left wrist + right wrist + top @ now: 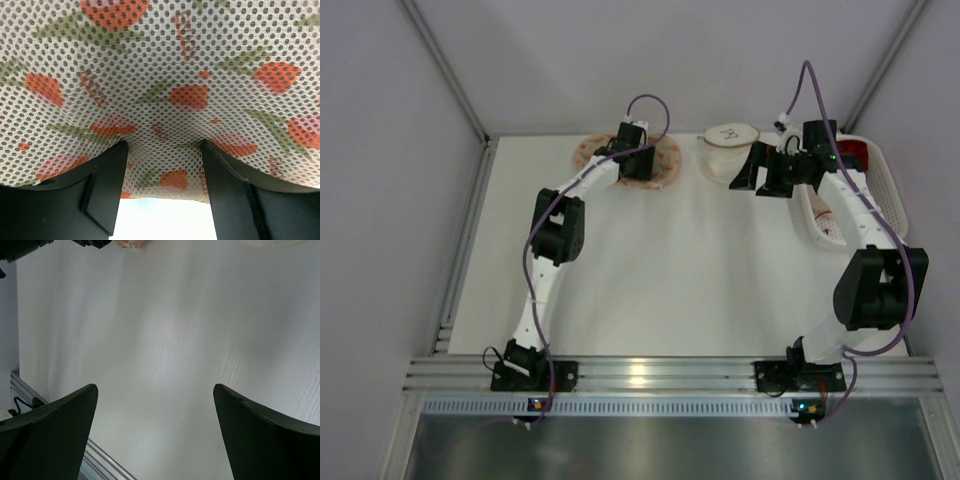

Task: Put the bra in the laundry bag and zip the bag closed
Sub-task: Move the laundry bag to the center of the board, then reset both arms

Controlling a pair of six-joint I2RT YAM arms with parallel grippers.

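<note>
The laundry bag (665, 165) is a flat round mesh bag with red tulips at the far middle of the table. My left gripper (638, 165) sits on it. In the left wrist view the mesh (165, 75) fills the frame, and near its edge it lies under the tips of my left gripper (164, 150), whose jaws stand apart. My right gripper (760, 185) is open and empty above the table, beside a white round mesh case (728, 150). The right wrist view shows my right gripper (155, 395) over bare tabletop. I cannot make out the bra for certain.
A white basket (888, 190) stands at the far right, holding a red item (853, 155) and a pale cloth with pink marks (825, 212). Grey walls close in the table on three sides. A metal rail (670, 375) runs along the near edge.
</note>
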